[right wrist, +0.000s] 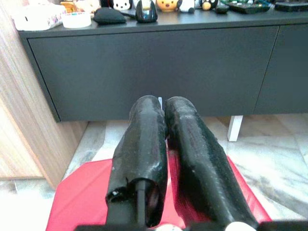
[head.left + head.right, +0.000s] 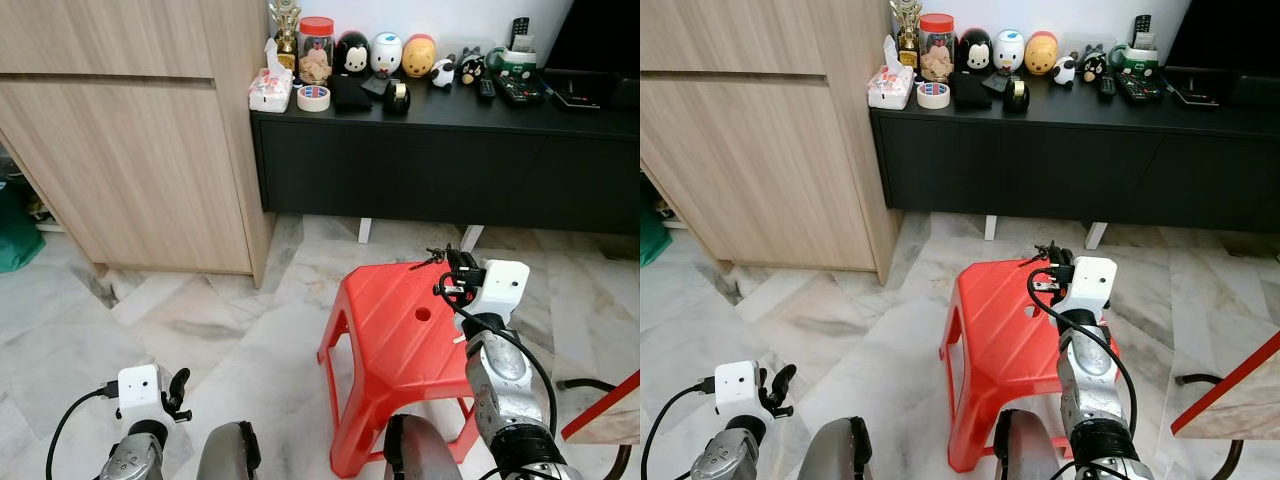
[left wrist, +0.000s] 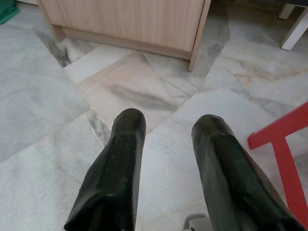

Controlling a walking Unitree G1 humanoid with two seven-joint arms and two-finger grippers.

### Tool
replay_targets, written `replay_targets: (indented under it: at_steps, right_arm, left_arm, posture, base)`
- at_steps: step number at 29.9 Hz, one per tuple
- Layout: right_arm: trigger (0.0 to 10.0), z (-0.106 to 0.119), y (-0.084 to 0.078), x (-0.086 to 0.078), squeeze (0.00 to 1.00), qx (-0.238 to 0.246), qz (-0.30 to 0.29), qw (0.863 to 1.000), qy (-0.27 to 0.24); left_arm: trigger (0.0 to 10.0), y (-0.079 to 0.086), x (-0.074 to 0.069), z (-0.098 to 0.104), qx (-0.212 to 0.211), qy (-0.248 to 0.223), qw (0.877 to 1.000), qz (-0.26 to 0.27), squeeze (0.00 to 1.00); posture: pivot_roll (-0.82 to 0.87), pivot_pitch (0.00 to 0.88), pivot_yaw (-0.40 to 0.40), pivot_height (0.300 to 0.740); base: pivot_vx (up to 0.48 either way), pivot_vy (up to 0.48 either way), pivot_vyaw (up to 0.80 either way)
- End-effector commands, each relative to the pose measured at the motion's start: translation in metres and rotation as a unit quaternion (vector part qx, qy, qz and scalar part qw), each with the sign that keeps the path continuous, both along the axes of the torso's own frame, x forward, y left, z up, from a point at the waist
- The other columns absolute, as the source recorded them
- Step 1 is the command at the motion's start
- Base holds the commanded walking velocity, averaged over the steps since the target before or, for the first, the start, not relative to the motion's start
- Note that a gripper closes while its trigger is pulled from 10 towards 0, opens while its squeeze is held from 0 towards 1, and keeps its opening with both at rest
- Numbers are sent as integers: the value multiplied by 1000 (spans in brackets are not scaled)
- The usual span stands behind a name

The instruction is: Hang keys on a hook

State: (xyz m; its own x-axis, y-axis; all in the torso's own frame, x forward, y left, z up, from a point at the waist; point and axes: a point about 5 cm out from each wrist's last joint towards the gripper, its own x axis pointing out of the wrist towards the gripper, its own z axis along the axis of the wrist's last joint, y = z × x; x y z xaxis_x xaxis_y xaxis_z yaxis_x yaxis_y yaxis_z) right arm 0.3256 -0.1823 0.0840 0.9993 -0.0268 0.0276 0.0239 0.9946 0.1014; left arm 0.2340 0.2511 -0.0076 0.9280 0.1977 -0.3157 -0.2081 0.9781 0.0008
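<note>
Black right gripper point(image 1: 162, 103) pinching keys point(image 2: 434, 258) tight above red stool point(image 2: 390, 330); risking dropping them if loosening. Left gripper point(image 3: 166, 125) hanging apart.

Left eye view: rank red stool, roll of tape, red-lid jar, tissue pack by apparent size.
1. red stool, by far the largest, though also nearest the camera.
2. red-lid jar and tissue pack look about alike; I won't rank them.
3. roll of tape, smallest.

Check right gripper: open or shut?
Shut. In the right wrist view the right gripper has its fingers pressed together above the red stool; a sliver shows between the tips, possibly keys.
</note>
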Motion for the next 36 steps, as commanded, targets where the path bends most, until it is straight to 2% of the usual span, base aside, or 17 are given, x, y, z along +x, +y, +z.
replay_targets:
  at_steps: [1,5,11,14,26,30,36]
  right_arm:
    - [10000,9,2,4,0,-1,1,1000,-15]
    - [10000,9,2,5,0,-1,-4,1000,-10]
    - [10000,6,1,4,0,-2,-12,1000,0]
    - [10000,5,1,4,0,0,-15,1000,3]
    - [10000,4,2,5,0,4,-17,1000,9]
    - [10000,4,2,5,0,4,-19,1000,10]
    - [10000,4,0,6,0,3,-22,1000,13]
  left_arm:
    - [10000,-1,0,-1,-6,-3,1000,0,0]
    - [10000,-1,1,-1,-4,-7,1000,-2,0]
    - [10000,0,4,1,-1,-11,1000,-5,0]
    - [10000,0,6,2,-1,-15,1000,-10,0]
    - [10000,-1,8,3,1,-17,1000,-12,0]
    - [10000,0,8,2,3,-15,1000,-10,0]
    - [10000,0,6,0,4,-8,1000,-8,0]
  posture:
    - [54,0,-44,566]
    - [52,0,-39,571]
    - [51,0,-33,606]
    - [51,0,-29,636]
    - [53,0,-29,706]
    - [54,0,-30,736]
    - [52,0,-31,740]
  base:
    - [0,0,0]
    - [0,0,0]
    - [-240,0,0]
    - [-254,0,0]
    - [-302,0,0]
    - [0,0,0]
    - [0,0,0]
